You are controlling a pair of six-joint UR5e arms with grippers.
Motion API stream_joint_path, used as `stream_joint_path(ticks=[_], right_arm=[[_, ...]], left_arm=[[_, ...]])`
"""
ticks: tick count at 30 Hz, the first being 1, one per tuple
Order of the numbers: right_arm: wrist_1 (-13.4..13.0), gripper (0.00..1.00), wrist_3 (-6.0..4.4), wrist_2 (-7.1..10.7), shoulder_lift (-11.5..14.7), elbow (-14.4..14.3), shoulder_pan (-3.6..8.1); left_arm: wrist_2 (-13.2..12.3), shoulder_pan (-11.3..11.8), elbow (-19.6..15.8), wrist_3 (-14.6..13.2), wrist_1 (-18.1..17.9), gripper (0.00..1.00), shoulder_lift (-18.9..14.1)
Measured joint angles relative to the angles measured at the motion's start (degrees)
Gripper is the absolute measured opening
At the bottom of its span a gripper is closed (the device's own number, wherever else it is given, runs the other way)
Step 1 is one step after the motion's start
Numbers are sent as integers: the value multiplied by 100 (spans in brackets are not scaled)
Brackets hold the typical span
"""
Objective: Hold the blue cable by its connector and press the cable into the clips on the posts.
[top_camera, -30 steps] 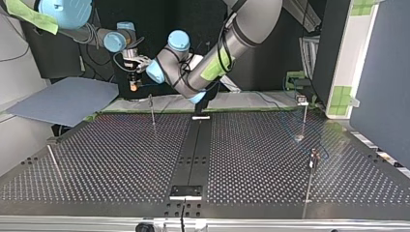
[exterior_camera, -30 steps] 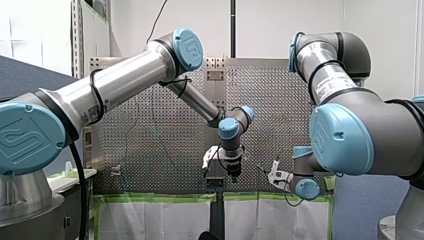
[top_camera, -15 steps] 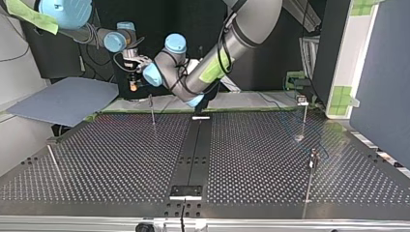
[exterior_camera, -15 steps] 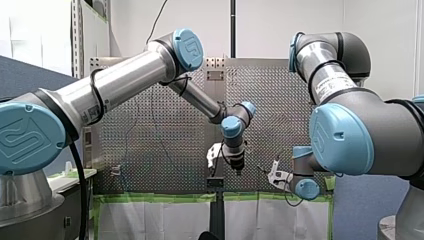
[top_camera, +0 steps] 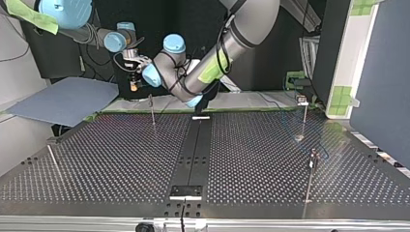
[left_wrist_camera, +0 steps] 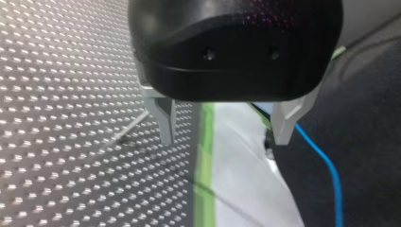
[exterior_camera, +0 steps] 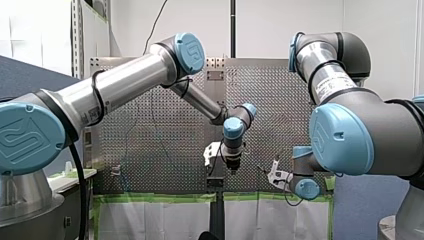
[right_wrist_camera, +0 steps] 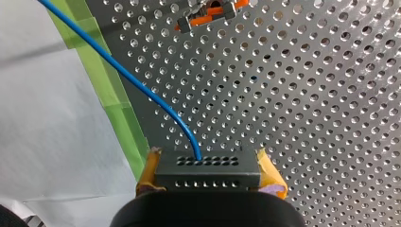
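Fingers (left_wrist_camera: 163, 120) of our left gripper (left_wrist_camera: 224, 135) are standing wide apart, metal, with nothing between them. Under them the perforated desk (left_wrist_camera: 71, 71) is giving way to a strip of green tape (left_wrist_camera: 205, 156) and white paper (left_wrist_camera: 241, 189). The blue cable (left_wrist_camera: 326, 175) is running out from behind one fingertip across a dark surface. Whether it is touching that finger we cannot tell.

In the front view our left arm is coming in from the left edge and reaching past the middle. Its gripper is hanging fingers-down at the desk's near edge. Just to its right, and apart from it, our right gripper (exterior_camera: 274, 175) is sitting low.

In the right wrist view the yellow pads (right_wrist_camera: 270, 172) are clamping the grey connector (right_wrist_camera: 208, 171) from both sides. The cable is leaving the connector's face and curving off over the tape toward the paper. An orange-and-grey clip (right_wrist_camera: 208, 12) is showing ahead of the gripper, against the desk and clear of the cable.

In the top view the right gripper is working at the left and the left gripper near the middle. Both are hanging at the desk's far edge. Thin posts (top_camera: 152, 110) are standing well apart on the desk.
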State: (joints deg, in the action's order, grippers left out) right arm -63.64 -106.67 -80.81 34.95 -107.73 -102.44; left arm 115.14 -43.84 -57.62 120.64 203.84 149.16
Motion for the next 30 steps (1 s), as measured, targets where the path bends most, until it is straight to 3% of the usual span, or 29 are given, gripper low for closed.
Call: stream_joint_path(ticks=[13, 25, 30], right_arm=[[36, 0, 13, 3, 1, 10, -8], [32, 0, 0, 4, 0, 9, -30], [16, 0, -4, 4, 0, 9, -33]], left_arm=[[-211, -56, 266, -85, 81, 100, 592], [-586, 56, 344, 203, 120, 100, 631], [-600, 119, 364, 251, 136, 100, 632]])
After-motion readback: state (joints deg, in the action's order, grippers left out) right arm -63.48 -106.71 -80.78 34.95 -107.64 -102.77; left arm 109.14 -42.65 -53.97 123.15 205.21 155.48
